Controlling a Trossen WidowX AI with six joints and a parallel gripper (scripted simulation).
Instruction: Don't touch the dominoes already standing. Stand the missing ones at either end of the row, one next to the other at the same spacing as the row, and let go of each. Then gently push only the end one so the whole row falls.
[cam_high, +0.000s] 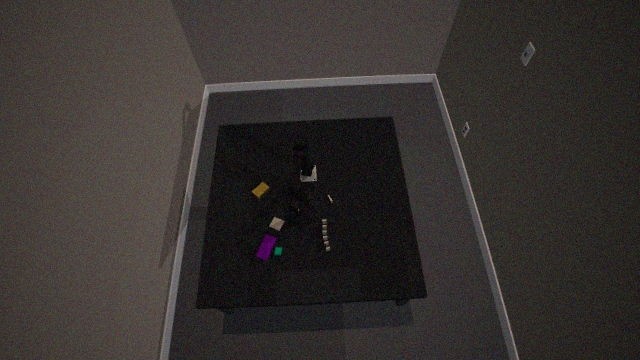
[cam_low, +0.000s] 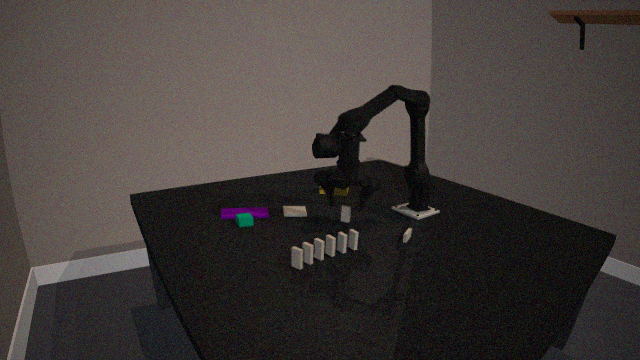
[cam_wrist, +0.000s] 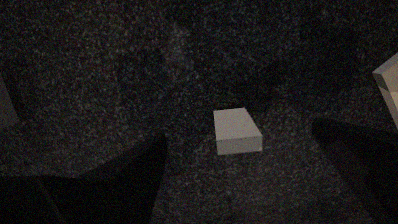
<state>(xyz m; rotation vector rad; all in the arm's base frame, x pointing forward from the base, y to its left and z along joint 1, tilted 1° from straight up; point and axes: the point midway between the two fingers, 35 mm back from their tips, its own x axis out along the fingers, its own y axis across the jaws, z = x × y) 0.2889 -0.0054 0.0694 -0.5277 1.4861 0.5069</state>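
Observation:
A row of several pale dominoes (cam_low: 325, 247) (cam_high: 325, 234) stands on the black table (cam_low: 475, 280) (cam_high: 360, 150). One more pale domino (cam_low: 345, 214) (cam_wrist: 231, 120) stands alone behind the row's far end, apart from it. My gripper (cam_low: 345, 200) (cam_wrist: 238, 133) hangs directly above this lone domino, wide open and empty, with one dark finger on each side and not touching it. Another loose domino (cam_low: 407, 234) (cam_high: 330, 198) lies on the table to the right, near the arm's base (cam_low: 416, 211) (cam_high: 308, 174).
A yellow block (cam_low: 340, 190) (cam_high: 260, 189) lies just behind the gripper. A beige flat block (cam_low: 295, 211) (cam_high: 276, 223) (cam_wrist: 390, 85), a purple block (cam_low: 235, 213) (cam_high: 266, 247) and a green cube (cam_low: 244, 219) (cam_high: 278, 251) lie to the left of the row.

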